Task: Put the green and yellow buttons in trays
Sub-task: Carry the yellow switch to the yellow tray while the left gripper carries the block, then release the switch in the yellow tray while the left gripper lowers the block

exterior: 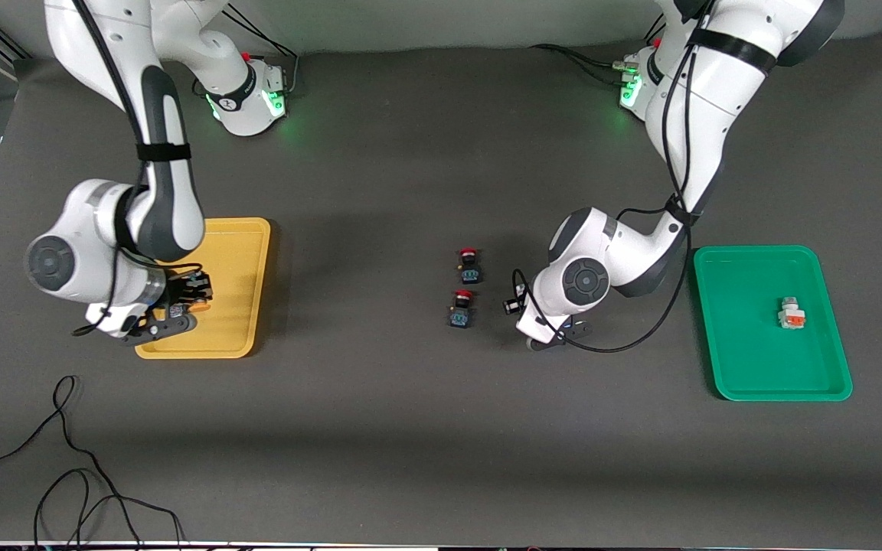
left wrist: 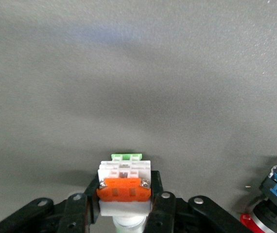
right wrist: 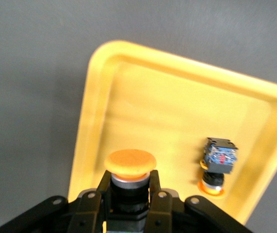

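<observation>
**Ana:** Over the yellow tray (exterior: 238, 252), at the right arm's end of the worktop (exterior: 380, 428), the right hand (right wrist: 129, 191) is pinching a yellow-capped switch (right wrist: 130, 162) by its body. One more yellow-capped switch (right wrist: 218, 162) already lies in that tray.

**Ben:** And the left hand (left wrist: 125, 204)?

**Ana:** Low over the bare worktop, between the yellow tray and the green tray (exterior: 724, 337), its fingers pressed onto a white switch with an orange block (left wrist: 124, 183). Near it are two red-capped switches (exterior: 465, 287), which the task leaves alone. Another white switch (exterior: 791, 313) is lying in the green tray.

**Ben:** So which step is this?

**Ana:** I'd judge both last pieces are in hand: one ready for release, one freshly gripped.

**Ben:** Next move?

**Ana:** Probably the right hand lowers and lets go inside the rim, clear of the switch lying there. The left needs a lift and a carry to the green tray, well away from the yellow one.
</observation>
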`<state>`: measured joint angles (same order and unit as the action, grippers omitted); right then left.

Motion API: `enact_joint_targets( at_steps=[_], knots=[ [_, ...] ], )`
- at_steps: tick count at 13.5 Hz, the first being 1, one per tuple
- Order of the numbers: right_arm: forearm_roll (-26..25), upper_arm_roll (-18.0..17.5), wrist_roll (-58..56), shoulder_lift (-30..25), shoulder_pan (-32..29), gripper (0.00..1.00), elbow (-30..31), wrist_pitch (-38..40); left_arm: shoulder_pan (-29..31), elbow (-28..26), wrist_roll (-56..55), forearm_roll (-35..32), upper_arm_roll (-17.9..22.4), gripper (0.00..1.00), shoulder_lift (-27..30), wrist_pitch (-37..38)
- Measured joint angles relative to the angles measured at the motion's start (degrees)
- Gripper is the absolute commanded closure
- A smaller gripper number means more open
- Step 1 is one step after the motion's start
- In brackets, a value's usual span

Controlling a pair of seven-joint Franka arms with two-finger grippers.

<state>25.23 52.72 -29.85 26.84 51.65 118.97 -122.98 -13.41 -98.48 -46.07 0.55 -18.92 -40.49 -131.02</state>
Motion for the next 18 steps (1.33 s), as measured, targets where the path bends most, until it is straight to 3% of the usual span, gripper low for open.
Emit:
enact_joint_targets(
  at_steps=[2, 3, 4, 5, 6, 9, 12, 16, 18],
  knots=[
    [6.3, -0.7, -4.9, 3.2, 0.2, 0.98, 2.8, -2.5, 0.9, 1.1, 0.0, -0.1, 0.1, 1.0, 2.7, 5.4],
    [9.4, -0.7, -6.9, 5.2, 0.3, 0.88, 3.0, -2.8, 1.8, 1.8, 0.2, -0.2, 0.2, 1.0, 4.8, 9.2],
    [11.5, -0.8, -8.1, 6.9, 0.4, 0.43, 3.0, -2.9, 2.8, 2.8, 1.1, -0.3, 0.2, 1.0, 7.2, 13.9],
    [12.5, -0.8, -8.4, 8.0, 0.4, 0.12, 2.8, -2.9, 4.0, 4.1, 2.7, -0.3, 0.2, 1.0, 9.6, 19.1],
    [12.8, -0.8, -8.4, 8.5, 0.5, 0.0, 2.5, -2.9, 5.4, 5.7, 5.2, -0.4, 0.2, 1.0, 11.9, 24.8],
    [13.0, -0.2, -8.4, 8.4, 0.5, 0.0, 0.8, -0.4, 10.6, 12.2, 13.6, -0.5, 0.6, 1.0, 15.8, 40.2],
    [12.5, 3.7, -7.3, 7.9, 1.1, 0.0, -5.5, 9.4, 18.1, 17.1, 25.8, -2.7, 0.9, 1.0, 16.1, 49.0],
    [8.9, 8.8, -2.6, 6.5, 1.7, 0.0, -16.1, 24.0, 28.3, 17.4, 39.7, -7.2, 1.0, 1.0, 15.4, 50.9],
    [6.5, 10.8, 0.2, 5.9, 3.1, 0.0, -20.2, 28.8, 30.0, 16.7, 42.9, -9.6, 1.0, 1.0, 14.3, 49.4]
  ],
)
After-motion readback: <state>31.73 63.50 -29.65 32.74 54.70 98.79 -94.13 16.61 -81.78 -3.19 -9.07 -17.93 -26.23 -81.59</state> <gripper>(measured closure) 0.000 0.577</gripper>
